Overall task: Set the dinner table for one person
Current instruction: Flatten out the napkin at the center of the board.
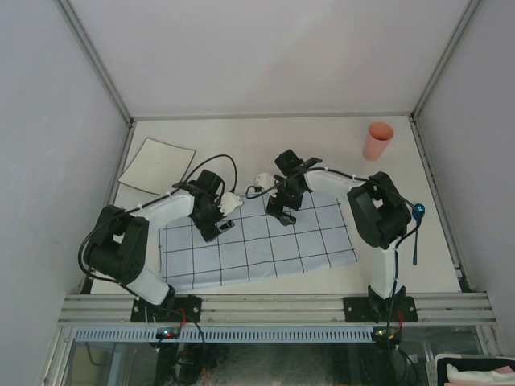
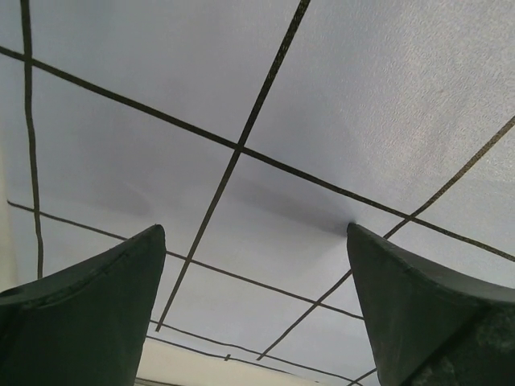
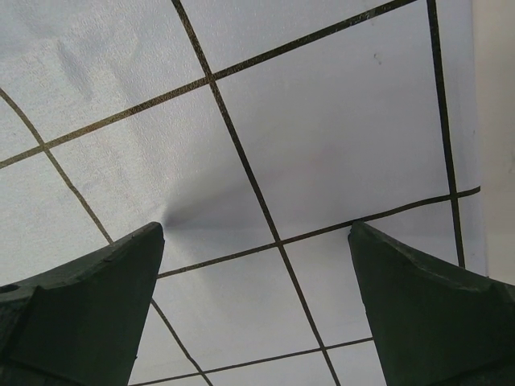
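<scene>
The dinner table (image 1: 265,145) is a flat off-white surface. A light-blue cloth (image 1: 273,249) with a dark grid lies spread on its near half. My left gripper (image 1: 216,229) hangs open over the cloth's upper left part. In the left wrist view its gripper (image 2: 256,233) is empty, and the right fingertip (image 2: 378,265) presses a small crease into the cloth (image 2: 322,96). My right gripper (image 1: 282,215) stands open over the cloth's upper middle. In the right wrist view the gripper (image 3: 257,229) holds nothing, and its left fingertip (image 3: 129,265) dents the cloth (image 3: 322,121).
A pink cup (image 1: 378,141) stands upright at the back right of the table. A pale square sheet (image 1: 157,165) lies flat at the back left. Grey rails and pale walls close in the table on three sides.
</scene>
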